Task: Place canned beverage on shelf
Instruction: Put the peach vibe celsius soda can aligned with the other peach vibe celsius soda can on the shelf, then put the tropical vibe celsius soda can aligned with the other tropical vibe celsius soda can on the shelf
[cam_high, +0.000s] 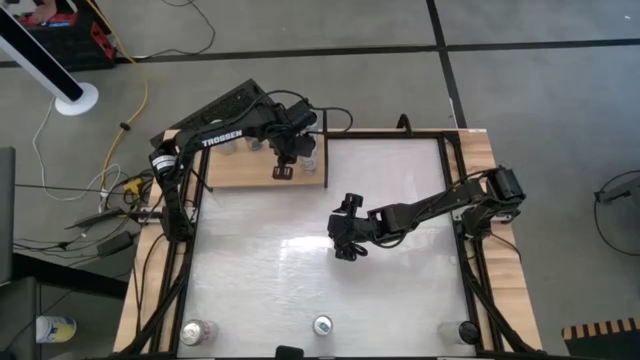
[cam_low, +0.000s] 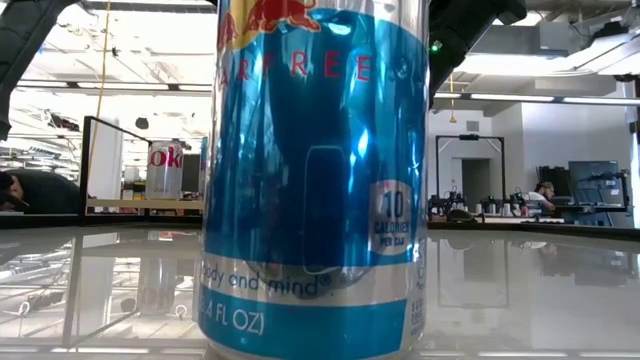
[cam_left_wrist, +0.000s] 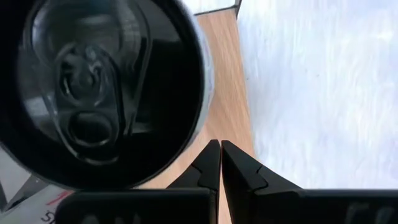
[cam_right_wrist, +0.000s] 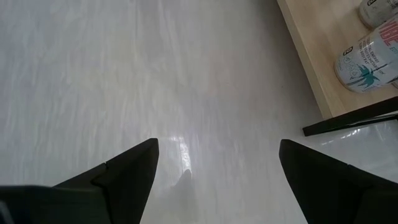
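Standing: three cans (cam_high: 322, 325) along table edge (cam_high: 400, 340)

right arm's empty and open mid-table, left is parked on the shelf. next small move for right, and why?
Probably swing the right gripper toward the near edge and line up over the middle can. Its fingers are wide open over bare table with nothing between them. Cans wait along that edge, and the left gripper sits shut over the shelf beside a can standing there.

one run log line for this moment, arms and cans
left gripper: shut, empty, over shelf beside can | right gripper: open, empty, above mid table | front-edge can: not yet picked
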